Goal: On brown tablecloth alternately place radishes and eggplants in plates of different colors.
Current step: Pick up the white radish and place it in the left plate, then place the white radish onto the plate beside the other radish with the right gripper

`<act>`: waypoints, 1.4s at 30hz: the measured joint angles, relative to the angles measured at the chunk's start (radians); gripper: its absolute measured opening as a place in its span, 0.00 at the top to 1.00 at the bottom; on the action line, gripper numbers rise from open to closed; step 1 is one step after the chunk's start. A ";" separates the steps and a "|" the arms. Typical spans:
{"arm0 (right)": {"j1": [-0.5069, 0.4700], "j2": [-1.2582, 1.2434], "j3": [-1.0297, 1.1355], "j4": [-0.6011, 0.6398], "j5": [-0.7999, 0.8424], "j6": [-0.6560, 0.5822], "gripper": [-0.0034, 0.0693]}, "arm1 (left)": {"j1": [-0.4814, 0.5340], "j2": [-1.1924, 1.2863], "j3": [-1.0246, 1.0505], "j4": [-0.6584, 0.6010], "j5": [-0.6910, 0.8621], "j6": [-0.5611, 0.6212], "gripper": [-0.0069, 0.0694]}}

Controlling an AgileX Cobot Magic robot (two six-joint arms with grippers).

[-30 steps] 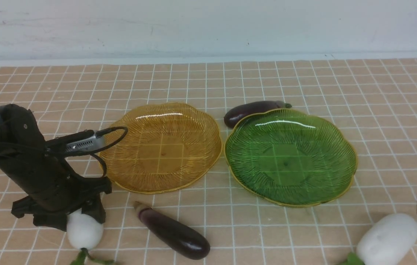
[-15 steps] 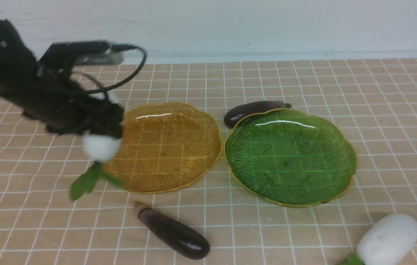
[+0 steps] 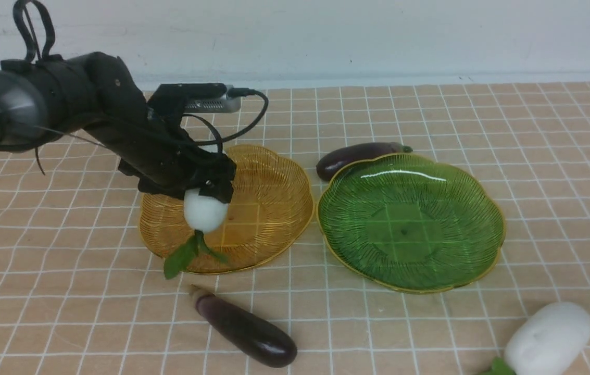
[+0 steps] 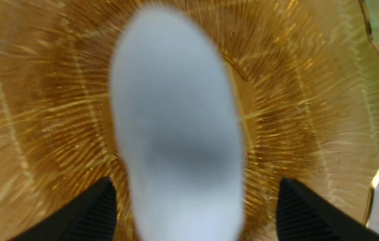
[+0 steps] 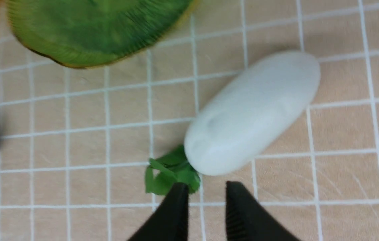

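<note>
Standing wide apart, my left fingers [image 4: 92,214] leave a gap on each side of the radish [image 4: 176,117], which tilts leaf-end down over the amber plate [image 4: 326,117]. I should hold level and let it settle near the centre before lifting away. My right gripper [image 5: 206,201], narrowly parted and empty, hovers beside the second radish [image 5: 253,113].

A plain wall [image 3: 378,36] fills the back of the front view, painted a pale, slightly bluish white. Its surface is matte and uneven, with faint grey scuffs and smudges toward the left. A small dark speck [image 3: 351,62] sits near the middle, and a thin hairline mark [image 3: 215,44] lies to the left of it. Along the foot of the wall runs a lighter, whiter band [image 3: 378,80]; whether it is a skirting or a ledge cannot be told. The light is soft and even, with only faint shadows.
</note>
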 joint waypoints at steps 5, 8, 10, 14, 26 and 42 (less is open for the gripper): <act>0.000 0.124 0.000 -0.019 -0.020 0.015 0.52 | -0.001 0.000 -0.044 0.005 0.040 0.000 0.10; 0.000 0.180 -0.001 -0.030 -0.048 0.018 0.38 | -0.001 -0.002 -0.073 0.008 0.073 0.000 0.12; 0.000 0.213 -0.003 -0.033 -0.066 0.022 0.29 | -0.001 -0.004 -0.101 0.009 0.122 0.000 0.18; 0.000 0.307 -0.006 -0.025 -0.141 0.031 0.07 | -0.001 -0.004 -0.172 0.011 0.244 0.000 0.43; 0.000 0.621 -0.062 0.031 -0.241 0.070 0.00 | -0.001 -0.007 -0.250 0.014 0.440 0.050 0.91; 0.043 0.603 -0.347 0.165 -0.024 -0.066 0.31 | -0.001 -0.036 -0.250 0.075 0.441 0.069 0.91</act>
